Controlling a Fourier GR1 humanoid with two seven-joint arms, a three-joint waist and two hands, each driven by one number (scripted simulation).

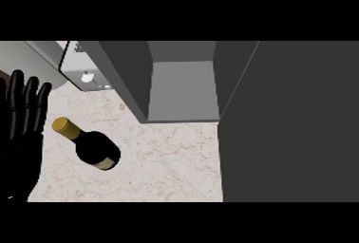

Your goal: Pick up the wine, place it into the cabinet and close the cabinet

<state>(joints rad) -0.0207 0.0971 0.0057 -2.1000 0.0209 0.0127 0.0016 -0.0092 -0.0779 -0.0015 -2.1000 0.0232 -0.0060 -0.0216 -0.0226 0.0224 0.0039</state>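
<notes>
Your wine bottle (89, 145) stands on the pale marbled counter (168, 161), toward the left side of the view. You see it from steeply above, so its gold-capped neck points up and to the left while the dark body widens down toward a cream-coloured band at the base. Nothing touches it; bare counter shows all around it.

Just to the left of the bottle you have the left hand (21, 128), black, coming up along the left edge of the view. Its fingers are straight and spread, pointing up the picture, and it holds nothing. The fingertips reach higher in the view than the bottle's cap, and a narrow strip of counter separates the hand from the bottle.

Above and to the right of the bottle is the cabinet (182, 90), grey, with its inside showing as a lighter recessed panel. Its door (126, 76) stands open on the right, and the cabinet's left side wall shows as a dark slab slanting from the top of the view down toward the cabinet's lower left corner. The bottle sits outside the cabinet, below and left of the opening.

The door's large dark grey surface (294, 123) fills the right side of the view beside the counter. Your right hand does not show anywhere.
</notes>
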